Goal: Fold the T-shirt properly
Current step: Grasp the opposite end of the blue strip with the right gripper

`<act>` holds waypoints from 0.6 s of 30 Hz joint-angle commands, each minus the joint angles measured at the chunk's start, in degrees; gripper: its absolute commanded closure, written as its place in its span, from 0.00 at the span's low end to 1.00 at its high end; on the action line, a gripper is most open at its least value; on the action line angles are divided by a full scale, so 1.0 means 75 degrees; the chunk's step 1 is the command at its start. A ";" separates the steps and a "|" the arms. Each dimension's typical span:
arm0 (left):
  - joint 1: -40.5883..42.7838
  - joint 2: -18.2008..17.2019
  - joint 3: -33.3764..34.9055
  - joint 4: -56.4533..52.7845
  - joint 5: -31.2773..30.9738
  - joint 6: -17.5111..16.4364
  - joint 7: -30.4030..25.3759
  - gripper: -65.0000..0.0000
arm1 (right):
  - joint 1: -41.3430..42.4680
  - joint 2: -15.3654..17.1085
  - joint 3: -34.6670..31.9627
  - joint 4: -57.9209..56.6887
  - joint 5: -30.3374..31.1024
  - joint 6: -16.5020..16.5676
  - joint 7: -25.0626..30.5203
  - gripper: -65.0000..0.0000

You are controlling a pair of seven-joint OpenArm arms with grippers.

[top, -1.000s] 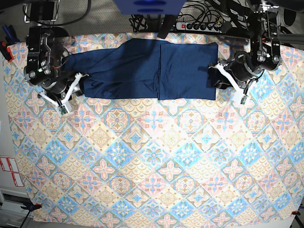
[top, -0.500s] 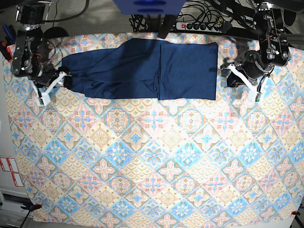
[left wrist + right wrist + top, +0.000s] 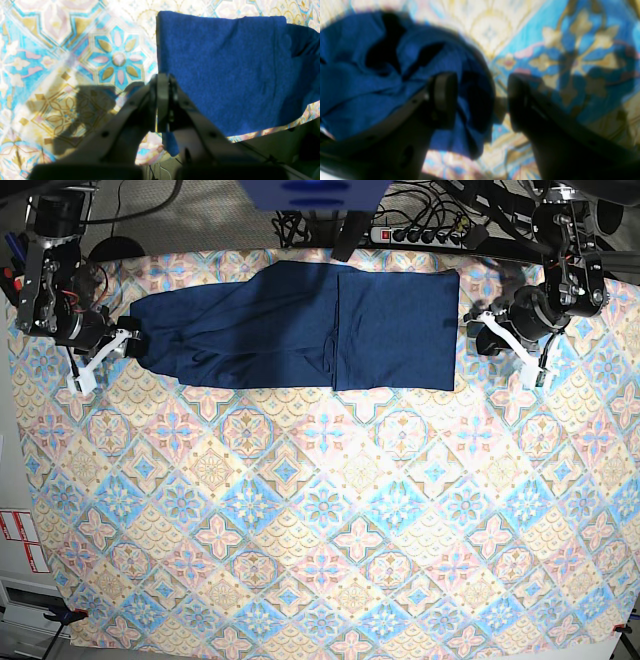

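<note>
The dark navy T-shirt [image 3: 300, 325] lies as a long flat band across the far part of the table. In the left wrist view its straight folded edge [image 3: 220, 70] lies flat on the cloth. My left gripper [image 3: 482, 330] hangs just off the shirt's right end, its fingers [image 3: 162, 100] pressed together, and I see no fabric between them. At the shirt's left end is my right gripper [image 3: 118, 340]. Its jaws [image 3: 480, 100] stand open, and the bunched end of the shirt [image 3: 370, 82] lies by the left finger and reaches partly into the gap.
A pastel patterned tablecloth [image 3: 320, 520] covers the whole table. A power strip [image 3: 420, 235] and cables run along the back edge. A blue object [image 3: 315, 192] hangs over the top centre. Both arm bases stand at the far corners.
Both arms moved outward from the shirt's ends. The left gripper closed. The right gripper opened wider, and the shirt's left end is still about where it was.
</note>
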 commanded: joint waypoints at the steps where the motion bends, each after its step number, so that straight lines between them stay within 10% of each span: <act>1: -0.0041 -0.0077 -0.0047 0.0115 -0.0100 -0.0037 -0.0126 1.00 | 0.0047 0.0131 0.0036 0.0078 0.0155 0.0026 0.0045 0.52; 18: -0.0041 -0.0077 -0.0058 0.0103 -0.0112 -0.0037 -0.0126 1.00 | -0.0024 -0.0302 -0.1441 0.0875 0.1526 0.0026 -0.0084 0.45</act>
